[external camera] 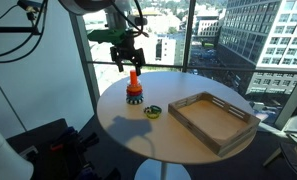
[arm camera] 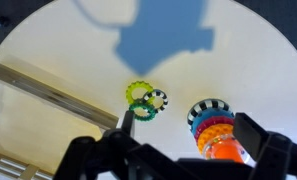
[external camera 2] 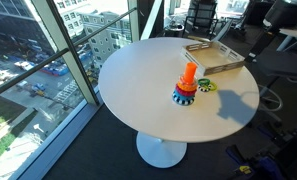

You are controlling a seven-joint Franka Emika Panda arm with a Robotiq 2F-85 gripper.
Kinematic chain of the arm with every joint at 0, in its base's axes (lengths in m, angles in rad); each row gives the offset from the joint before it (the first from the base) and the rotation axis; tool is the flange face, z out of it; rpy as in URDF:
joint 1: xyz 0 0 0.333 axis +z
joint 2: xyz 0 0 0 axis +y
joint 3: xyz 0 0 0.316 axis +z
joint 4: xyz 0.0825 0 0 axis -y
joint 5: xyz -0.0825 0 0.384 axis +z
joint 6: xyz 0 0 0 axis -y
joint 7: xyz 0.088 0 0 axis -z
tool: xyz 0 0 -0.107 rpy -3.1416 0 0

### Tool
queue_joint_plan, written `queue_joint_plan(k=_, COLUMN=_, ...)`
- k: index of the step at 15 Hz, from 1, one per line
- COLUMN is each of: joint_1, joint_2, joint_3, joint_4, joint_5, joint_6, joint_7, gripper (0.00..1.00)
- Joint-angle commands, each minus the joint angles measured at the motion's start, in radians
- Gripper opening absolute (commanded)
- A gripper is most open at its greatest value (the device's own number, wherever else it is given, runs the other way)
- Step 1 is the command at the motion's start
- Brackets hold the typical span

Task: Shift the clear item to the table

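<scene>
A ring-stacker toy (external camera: 134,90) stands upright on the round white table (external camera: 188,150). It has coloured rings and a glossy orange top that looks partly translucent (arm camera: 228,150). I cannot tell whether a separate clear piece sits on it. It shows in both exterior views (external camera 2: 187,85). My gripper (external camera: 121,60) hangs open and empty above the stacker. In the wrist view the gripper (arm camera: 188,125) has a finger on either side of the stacker, well above it. The arm is dark against the chairs in the exterior view taken from the window side.
A chain of green, yellow and black-and-white rings (arm camera: 144,100) lies on the table beside the stacker. A rectangular wooden tray (external camera: 193,124) rests on the table's far side from the window (external camera 2: 213,60). Large windows stand close by. Office chairs stand behind the table.
</scene>
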Motion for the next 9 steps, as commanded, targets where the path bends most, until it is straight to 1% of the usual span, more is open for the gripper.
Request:
queue_joint_plan(k=1, joint_1=0.0, joint_2=0.0, joint_3=0.0, joint_4=0.001, joint_5=0.0, joint_6=-0.002, joint_7=0.0, gripper=1.0)
queue_joint_plan(k=4, joint_1=0.02, joint_2=0.028, joint_3=-0.001, joint_4=0.01, joint_5=0.034, joint_6=0.036, joint_7=-0.028, gripper=1.0)
queue_joint_plan(k=9, joint_1=0.066, joint_2=0.101, joint_3=0.003, joint_4=0.03, joint_5=0.128, joint_6=0.109, joint_7=-0.086, gripper=1.0)
